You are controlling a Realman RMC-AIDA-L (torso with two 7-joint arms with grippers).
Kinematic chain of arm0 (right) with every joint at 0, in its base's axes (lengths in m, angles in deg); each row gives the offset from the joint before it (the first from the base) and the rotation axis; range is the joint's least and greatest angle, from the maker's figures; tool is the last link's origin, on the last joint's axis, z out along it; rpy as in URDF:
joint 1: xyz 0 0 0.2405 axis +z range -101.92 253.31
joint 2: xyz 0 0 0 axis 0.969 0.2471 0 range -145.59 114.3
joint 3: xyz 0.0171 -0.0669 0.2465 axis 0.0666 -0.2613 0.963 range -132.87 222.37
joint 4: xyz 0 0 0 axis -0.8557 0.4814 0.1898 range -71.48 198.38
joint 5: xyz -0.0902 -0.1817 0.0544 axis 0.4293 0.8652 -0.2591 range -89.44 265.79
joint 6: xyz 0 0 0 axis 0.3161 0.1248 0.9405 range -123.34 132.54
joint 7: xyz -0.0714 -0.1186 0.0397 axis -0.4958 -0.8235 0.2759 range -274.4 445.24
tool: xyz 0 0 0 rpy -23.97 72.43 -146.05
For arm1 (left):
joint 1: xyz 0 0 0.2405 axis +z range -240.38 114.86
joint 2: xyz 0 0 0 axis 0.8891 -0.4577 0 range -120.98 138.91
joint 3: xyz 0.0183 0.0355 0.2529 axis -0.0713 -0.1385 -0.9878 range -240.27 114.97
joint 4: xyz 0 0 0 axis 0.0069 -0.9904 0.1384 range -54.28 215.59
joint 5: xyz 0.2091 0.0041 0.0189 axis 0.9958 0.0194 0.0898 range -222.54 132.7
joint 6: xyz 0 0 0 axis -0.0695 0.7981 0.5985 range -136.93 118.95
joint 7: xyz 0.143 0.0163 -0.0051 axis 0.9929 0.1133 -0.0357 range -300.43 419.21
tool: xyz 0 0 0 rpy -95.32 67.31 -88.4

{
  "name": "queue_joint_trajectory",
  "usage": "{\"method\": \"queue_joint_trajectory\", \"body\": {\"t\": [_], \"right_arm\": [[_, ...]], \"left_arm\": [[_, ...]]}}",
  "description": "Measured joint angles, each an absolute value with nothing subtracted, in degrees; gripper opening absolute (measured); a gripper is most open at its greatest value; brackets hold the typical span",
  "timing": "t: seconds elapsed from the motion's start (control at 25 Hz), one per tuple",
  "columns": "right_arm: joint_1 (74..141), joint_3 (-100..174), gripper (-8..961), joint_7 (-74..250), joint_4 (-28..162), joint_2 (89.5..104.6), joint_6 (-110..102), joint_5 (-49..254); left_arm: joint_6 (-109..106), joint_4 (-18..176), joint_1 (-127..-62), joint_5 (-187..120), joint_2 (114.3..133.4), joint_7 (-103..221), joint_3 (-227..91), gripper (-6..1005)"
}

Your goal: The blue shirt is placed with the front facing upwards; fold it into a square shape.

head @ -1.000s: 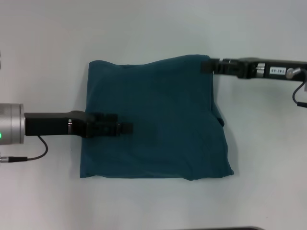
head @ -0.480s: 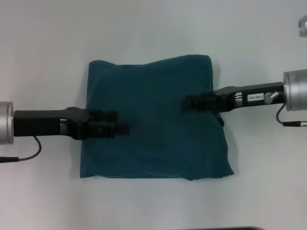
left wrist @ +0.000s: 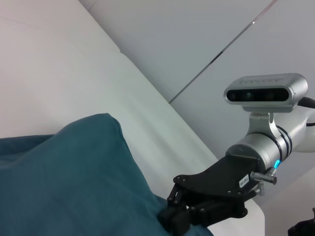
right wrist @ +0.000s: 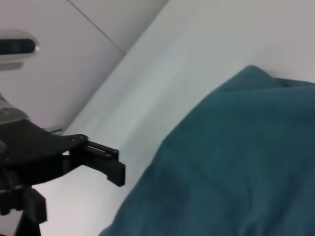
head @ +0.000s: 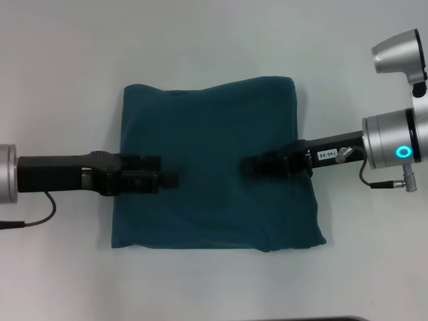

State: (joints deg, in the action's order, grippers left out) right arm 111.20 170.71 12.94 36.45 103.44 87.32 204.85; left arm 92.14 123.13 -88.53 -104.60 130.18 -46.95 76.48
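The blue shirt [head: 214, 134] lies on the white table as a roughly square folded bundle, plain teal side up, no letters showing. My left gripper [head: 172, 179] reaches in from the left and rests low over the shirt's left half, fingers open with nothing in them. My right gripper [head: 246, 165] comes in from the right over the shirt's right half, half shut and holding nothing. The two tips face each other about a hand's width apart. In the left wrist view the shirt [left wrist: 64, 182] lies beside the right gripper [left wrist: 172, 219]. In the right wrist view the shirt [right wrist: 236, 162] faces the left gripper [right wrist: 118, 174].
The white table [head: 214, 40] surrounds the shirt on all sides. A small flap of cloth [head: 307, 168] sticks out under the right arm at the shirt's right edge. A dark strip [head: 321, 319] shows at the near table edge.
My right gripper has left the shirt's far right corner and swung down and inward over the shirt's right middle. The left gripper has drawn back slightly to the left. The shirt's outline is unchanged.
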Motion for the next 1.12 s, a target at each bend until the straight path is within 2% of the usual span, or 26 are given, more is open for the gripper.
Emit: {"method": "queue_joint_trajectory", "body": {"t": [0.16,0.28,0.92,1.12], "right_arm": [[111.20,169.31,308,13.74,36.64,103.44,85.32,204.88],[111.20,167.83,115,15.10,36.65,103.42,83.62,204.89],[110.45,167.50,111,13.53,35.44,102.92,84.63,204.37],[108.35,171.16,111,5.19,34.43,102.05,91.22,202.03]], "left_arm": [[92.00,122.91,-88.36,-104.60,130.14,-46.95,76.49,889],[91.87,122.81,-88.26,-104.59,130.13,-46.95,76.49,889],[91.22,122.80,-88.25,-104.55,130.18,-46.92,76.48,889],[93.89,122.97,-88.20,-104.57,130.21,-45.18,76.48,888]]}}
